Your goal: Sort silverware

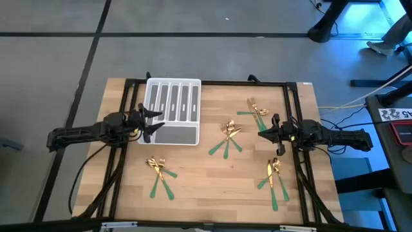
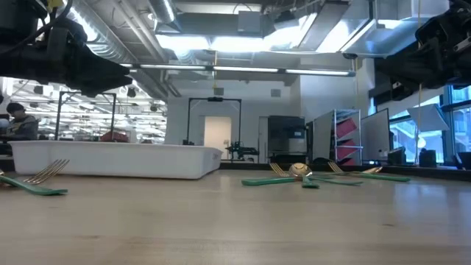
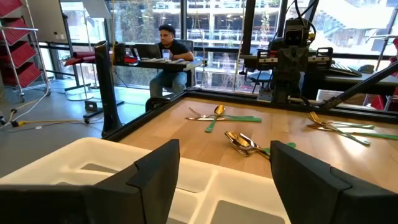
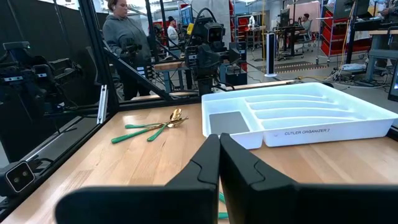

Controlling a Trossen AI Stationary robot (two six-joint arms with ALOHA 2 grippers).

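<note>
**Both grippers hover empty; silverware unsorted**

Left gripper (image 1: 149, 122) hangs part open at the tray's (image 1: 172, 138) left edge; right gripper (image 1: 263, 133) is pinched shut, empty. Silverware lies in four clusters: centre (image 1: 226, 138), far right (image 1: 255, 109), near right (image 1: 275, 176), near left (image 1: 159, 174). The right gripper is nearest the far right cluster, just on its near side, handles pointing near.

Both arms matte black, chunky segmented links, black cables trailing off the rear. Left pincer (image 1: 151, 122): two broad, flat black fingers (image 3: 155, 177) with angular bevelled edges. Right pincer (image 1: 262, 133): same black fingers (image 4: 245, 171), faceted, tapering to the tips. Small yellow-green patch near the finger base on each.
</note>
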